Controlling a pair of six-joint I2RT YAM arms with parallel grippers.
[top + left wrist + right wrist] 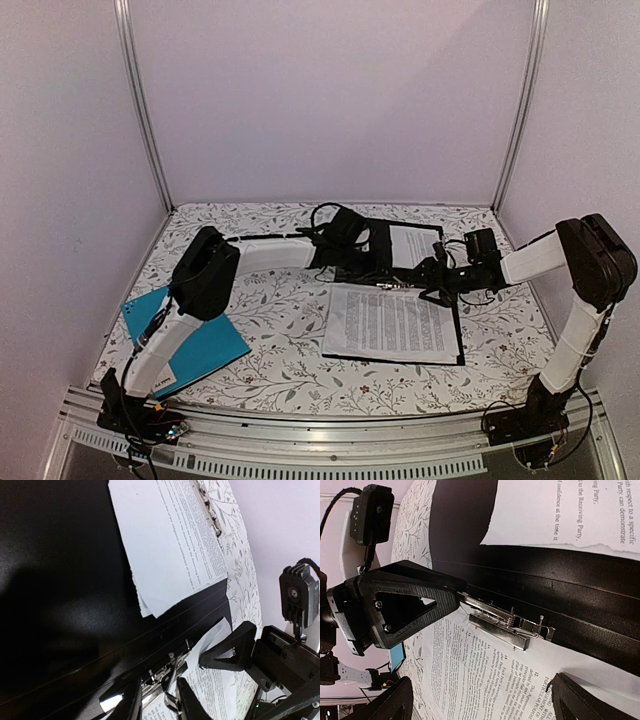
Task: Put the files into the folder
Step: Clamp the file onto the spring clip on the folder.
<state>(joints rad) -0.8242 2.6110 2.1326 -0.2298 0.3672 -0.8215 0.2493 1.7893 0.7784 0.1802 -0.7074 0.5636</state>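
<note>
Left side: a teal folder [190,345] lies flat on the floral table [280,300] near the left arm's base, its near corner close to the metal rail [330,425] at the table's front edge. A broad stretch of patterned cloth shows between it and the black folder [458,335], and the left arm reaches across above that stretch.

Centre: the black folder lies open, right of the middle. The files [390,325] rest on its near half, slightly askew, with a thin black margin showing along the near and right edges. More sheets [170,540] sit on the far half. Their lower edges are fanned and uneven, and one corner pokes out over the black.

Spine: the silver clip [507,622] sits along the spine at the top edge of the near sheets. The left gripper [160,705] is at its end, fingers narrowly parted with the clip's lever between them. It cannot be told from the views whether they press on it.

Right side: the right gripper [485,705] hangs just beside the clip, over the top of the near sheets. Its jaws are spread wide and hold nothing. One of its fingers [232,650] stands close to the left gripper, and little room remains between the two tools. A wide band of cloth separates the folder's right edge from the side wall [590,150].
</note>
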